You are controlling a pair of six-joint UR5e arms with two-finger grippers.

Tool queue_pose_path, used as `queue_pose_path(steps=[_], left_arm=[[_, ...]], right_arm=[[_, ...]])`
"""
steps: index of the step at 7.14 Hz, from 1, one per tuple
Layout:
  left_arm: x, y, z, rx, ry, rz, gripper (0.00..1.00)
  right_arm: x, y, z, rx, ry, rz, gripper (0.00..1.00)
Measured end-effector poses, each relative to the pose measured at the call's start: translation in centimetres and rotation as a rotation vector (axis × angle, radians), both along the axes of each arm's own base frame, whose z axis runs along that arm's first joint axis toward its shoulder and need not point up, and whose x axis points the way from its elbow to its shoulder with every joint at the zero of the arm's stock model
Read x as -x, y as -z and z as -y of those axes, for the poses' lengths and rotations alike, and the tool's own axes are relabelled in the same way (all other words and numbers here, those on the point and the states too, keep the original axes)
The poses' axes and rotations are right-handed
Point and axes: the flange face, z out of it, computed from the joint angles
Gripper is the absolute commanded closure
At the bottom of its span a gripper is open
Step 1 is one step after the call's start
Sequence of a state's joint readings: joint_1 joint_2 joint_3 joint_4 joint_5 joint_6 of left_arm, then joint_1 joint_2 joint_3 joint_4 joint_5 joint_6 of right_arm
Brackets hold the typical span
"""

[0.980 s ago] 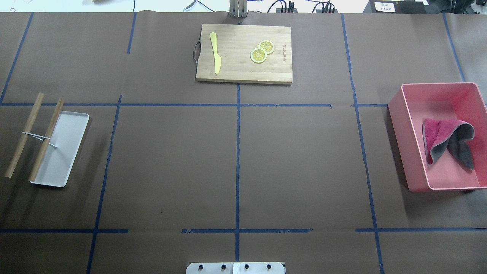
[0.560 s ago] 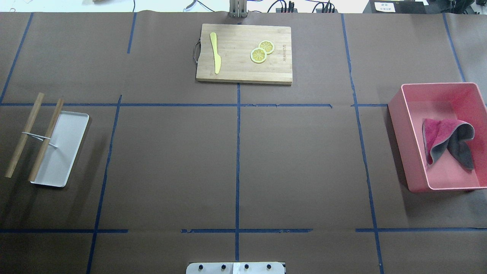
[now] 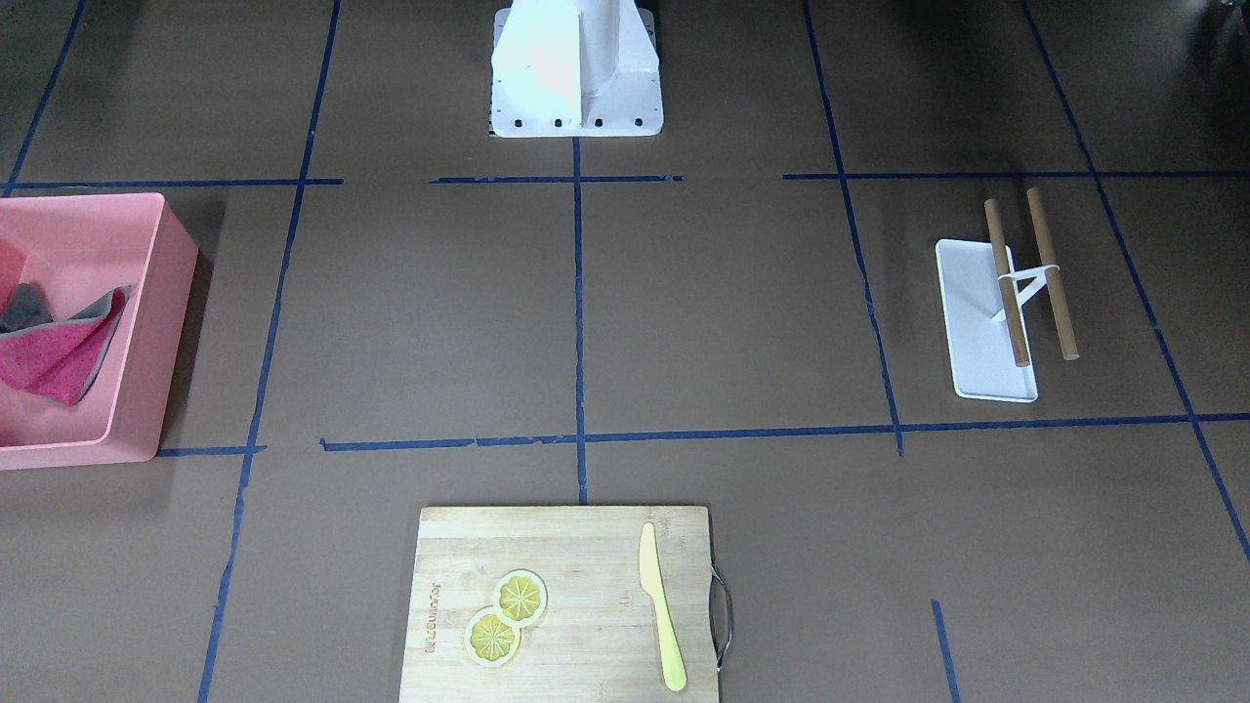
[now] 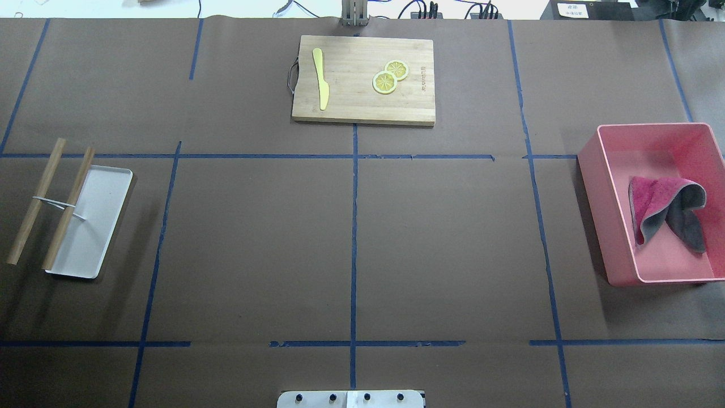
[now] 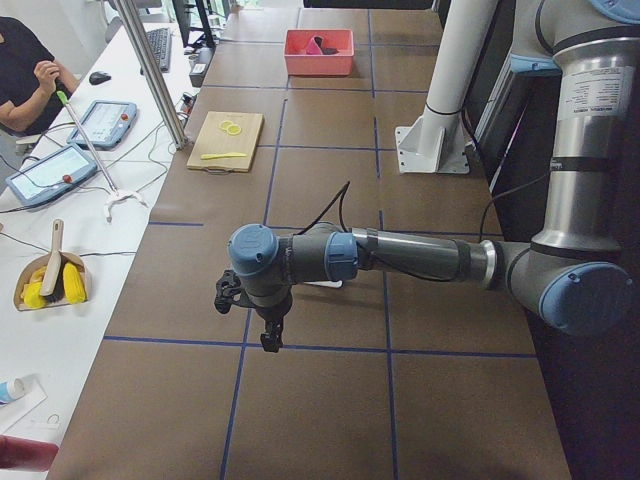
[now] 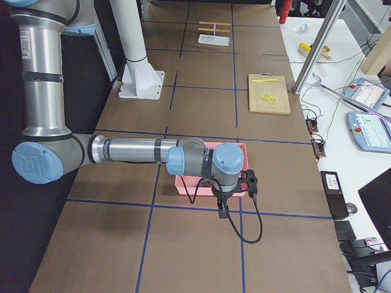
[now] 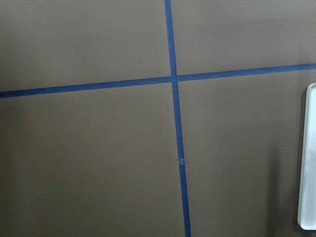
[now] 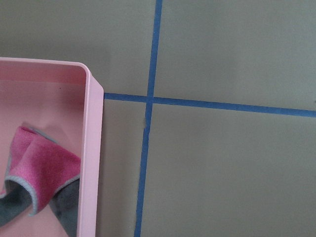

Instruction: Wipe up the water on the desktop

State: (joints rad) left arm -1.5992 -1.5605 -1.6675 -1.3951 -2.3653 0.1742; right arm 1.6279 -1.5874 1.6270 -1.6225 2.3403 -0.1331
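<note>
Left gripper (image 5: 270, 337) and right gripper (image 6: 222, 208) hang over the flat matte dark-brown desktop with its blue tape grid (image 4: 255, 243); can't tell the jaw state on either. Pink rectangular plastic bin (image 4: 592, 192) with a crumpled pink-grey cloth (image 4: 651, 204) sits just beside the right jaws. Small white rectangular tray (image 7: 310, 158) sits just beside the left jaws.

A robotics lab: a tape-gridded desktop (image 4: 255, 238) lies under the left gripper (image 5: 270, 338). Beyond it, a white bench (image 5: 70, 335) carries teach pendants (image 5: 103, 122) beside a seated operator (image 5: 25, 70).
</note>
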Motion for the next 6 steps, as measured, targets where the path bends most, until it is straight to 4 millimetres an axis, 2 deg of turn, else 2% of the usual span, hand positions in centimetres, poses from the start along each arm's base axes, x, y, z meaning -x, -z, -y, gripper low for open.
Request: queue_pose_path(steps=[2, 6], left_arm=[[0.0, -1.3, -1.2, 0.014, 0.002, 0.004, 0.0], [-0.1, 0.6, -0.4, -0.034, -0.004, 0.008, 0.0]], right_arm=[[0.0, -0.1, -0.1, -0.002, 0.0, 0.0, 0.0], [0.1, 0.1, 0.0, 0.001, -0.007, 0.005, 0.0]])
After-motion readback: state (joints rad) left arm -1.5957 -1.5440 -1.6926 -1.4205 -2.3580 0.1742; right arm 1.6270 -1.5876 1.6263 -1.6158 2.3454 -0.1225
